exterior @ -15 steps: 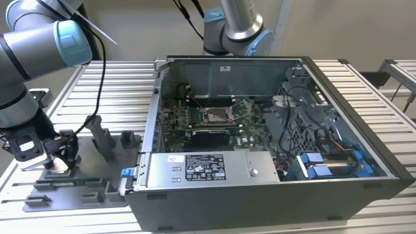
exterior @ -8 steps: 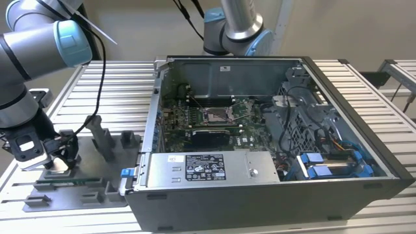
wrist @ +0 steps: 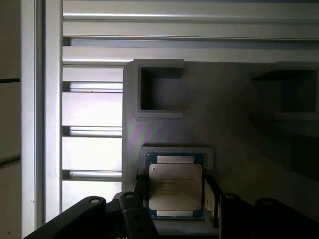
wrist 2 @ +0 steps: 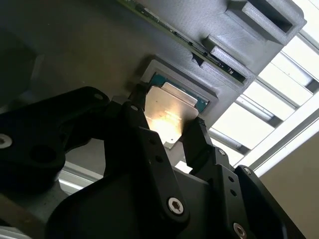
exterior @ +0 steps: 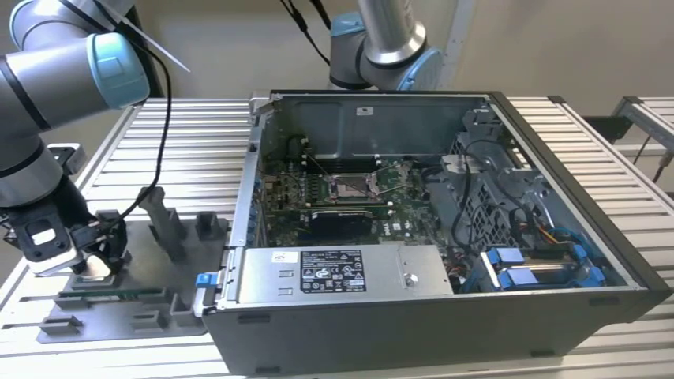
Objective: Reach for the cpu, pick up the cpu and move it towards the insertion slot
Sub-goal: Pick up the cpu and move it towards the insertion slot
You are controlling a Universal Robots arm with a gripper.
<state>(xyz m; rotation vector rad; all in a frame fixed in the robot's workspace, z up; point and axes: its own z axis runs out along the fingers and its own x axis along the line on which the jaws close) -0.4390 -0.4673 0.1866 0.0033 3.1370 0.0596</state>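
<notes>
The cpu (wrist: 175,191) (wrist 2: 172,99), a thin silvery square on a green board, lies in a shallow recess of the grey fixture plate (exterior: 158,320). My gripper (wrist: 174,179) (wrist 2: 167,112) (exterior: 93,264) is down over it at the exterior view's left. Its black fingers (wrist 2: 197,134) press against two opposite edges of the cpu. The insertion slot (exterior: 349,187), a shiny framed socket with a dark centre, sits on the motherboard inside the open computer case, well to the exterior view's right of the gripper.
The fixture plate carries raised grey blocks (exterior: 169,225) and a long green memory stick (exterior: 110,294) close by the gripper. The tall wall of the computer case (exterior: 252,181) stands between fixture and socket. A second arm (exterior: 384,39) rises behind the case. Ribbed aluminium table (exterior: 189,134) lies around.
</notes>
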